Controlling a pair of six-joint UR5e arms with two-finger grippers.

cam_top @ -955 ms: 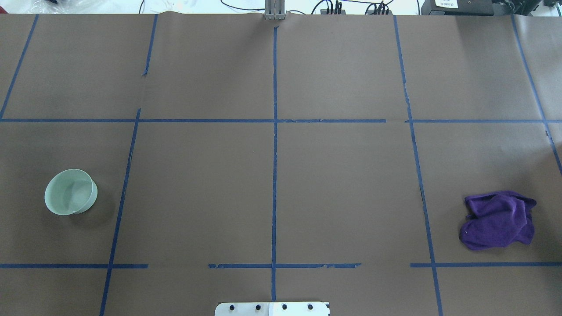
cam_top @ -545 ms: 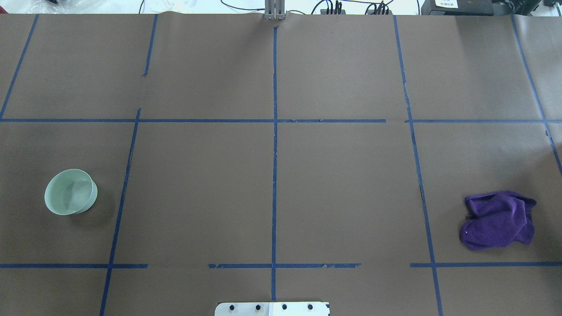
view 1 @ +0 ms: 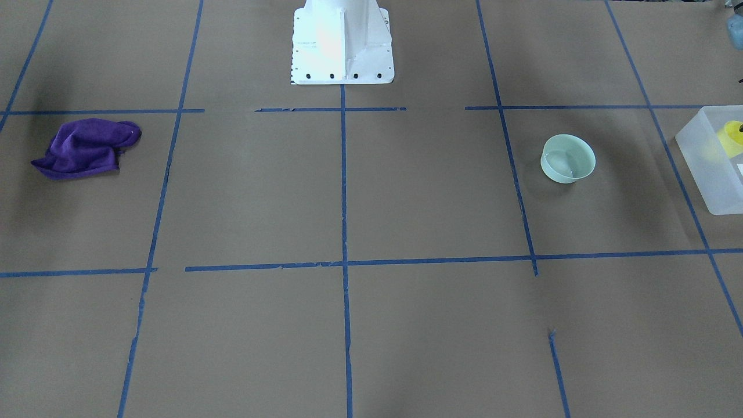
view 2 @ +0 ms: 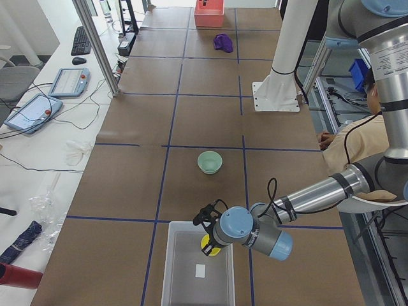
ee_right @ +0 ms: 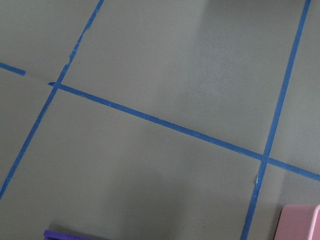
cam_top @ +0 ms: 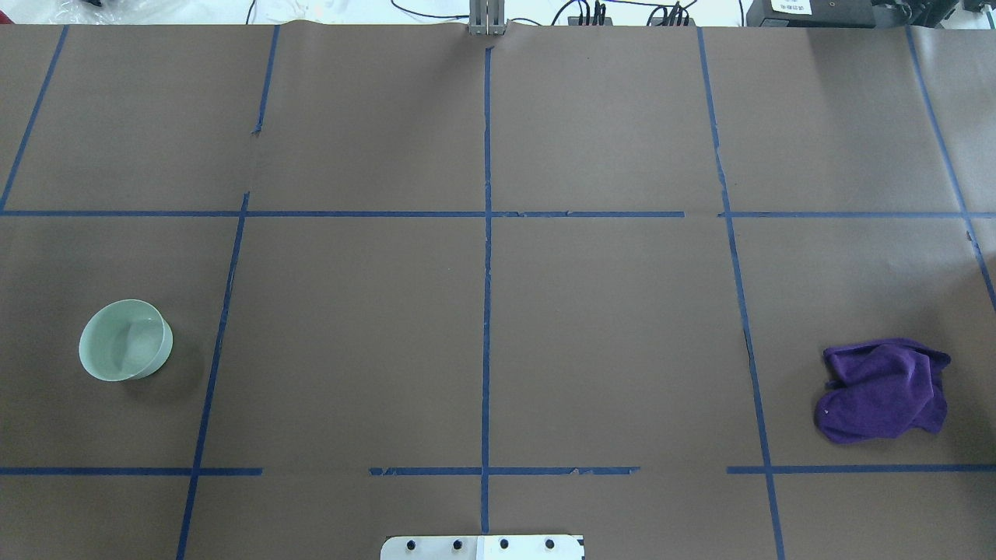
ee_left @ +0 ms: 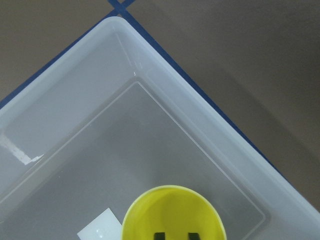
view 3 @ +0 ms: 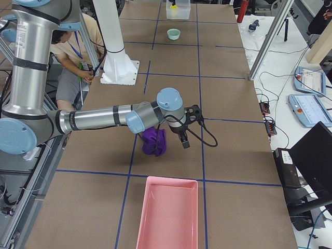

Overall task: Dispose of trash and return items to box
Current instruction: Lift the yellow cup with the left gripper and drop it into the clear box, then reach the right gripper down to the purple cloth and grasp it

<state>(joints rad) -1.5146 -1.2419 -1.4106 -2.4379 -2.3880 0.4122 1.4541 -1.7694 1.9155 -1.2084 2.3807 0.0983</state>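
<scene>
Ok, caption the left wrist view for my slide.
Looking down into the yellow cup, framed by walls of the frosted white bin.

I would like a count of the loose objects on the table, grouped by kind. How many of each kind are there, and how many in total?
Bins: 2 (frosted white bin, pink bin)
Bowls: 1 (green bowl)
Cups: 1 (yellow cup)
Cloths: 1 (purple cloth)
Total: 5

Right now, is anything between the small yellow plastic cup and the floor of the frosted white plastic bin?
Nothing visible: the yellow cup is inside the bin, only a flat white label beside it.
</scene>
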